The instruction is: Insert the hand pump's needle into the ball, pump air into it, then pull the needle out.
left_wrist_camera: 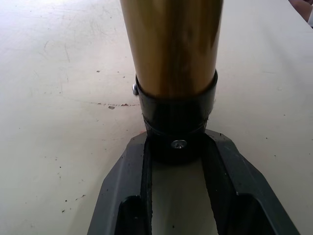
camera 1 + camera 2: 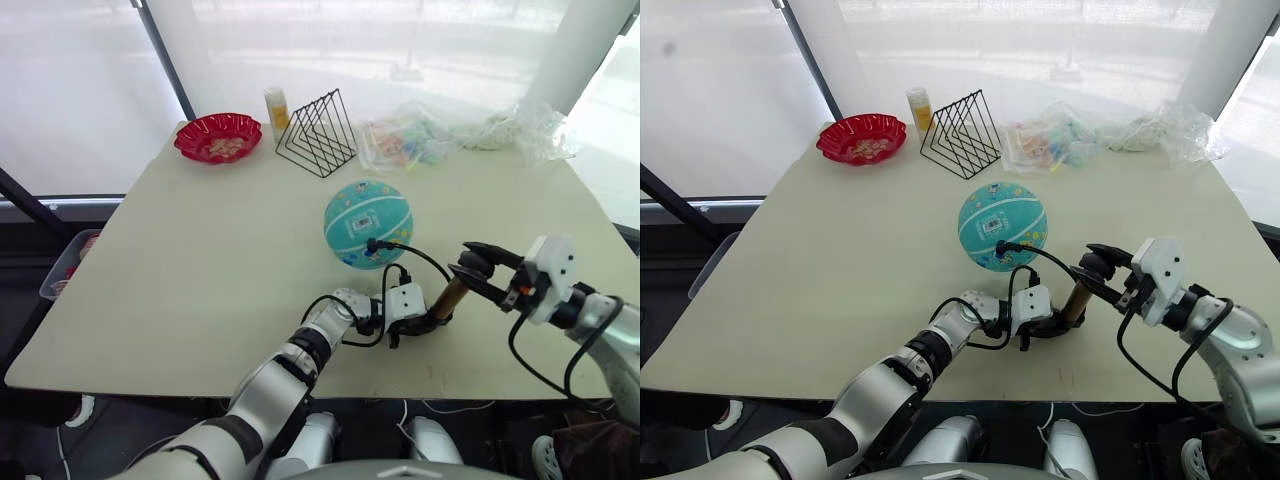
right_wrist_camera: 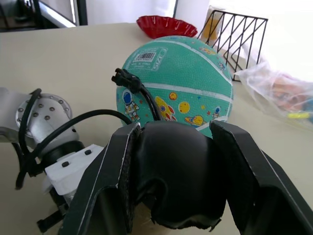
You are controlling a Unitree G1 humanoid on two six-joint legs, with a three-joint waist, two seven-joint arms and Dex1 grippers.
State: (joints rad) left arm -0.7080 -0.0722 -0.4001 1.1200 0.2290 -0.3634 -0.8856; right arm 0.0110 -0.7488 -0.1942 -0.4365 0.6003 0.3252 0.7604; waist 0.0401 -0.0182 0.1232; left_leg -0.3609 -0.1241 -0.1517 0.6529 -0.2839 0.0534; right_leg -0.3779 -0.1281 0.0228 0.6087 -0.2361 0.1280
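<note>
The pump [image 2: 449, 297] is being clamped at its base by the left gripper [image 2: 425, 325], its handle [image 3: 173, 171] by the right gripper [image 2: 478, 272]; with the hose [image 3: 146, 100] in the ball [image 2: 367, 223], strokes are best kept straight.

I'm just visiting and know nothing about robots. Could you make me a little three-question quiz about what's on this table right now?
1. True or false: the ball is round and full, not flat.
2. Which part of the hand pump does the right tool grip? A) the black handle end B) the hose C) nothing
3. Fill in: the left tool clamps the pump's black ____ end, down at the table.

Key:
1. True; it sits as a sphere, with the pump's black hose plugged into its side.
2. A
3. bottom (the cap below the gold cylinder).
</note>
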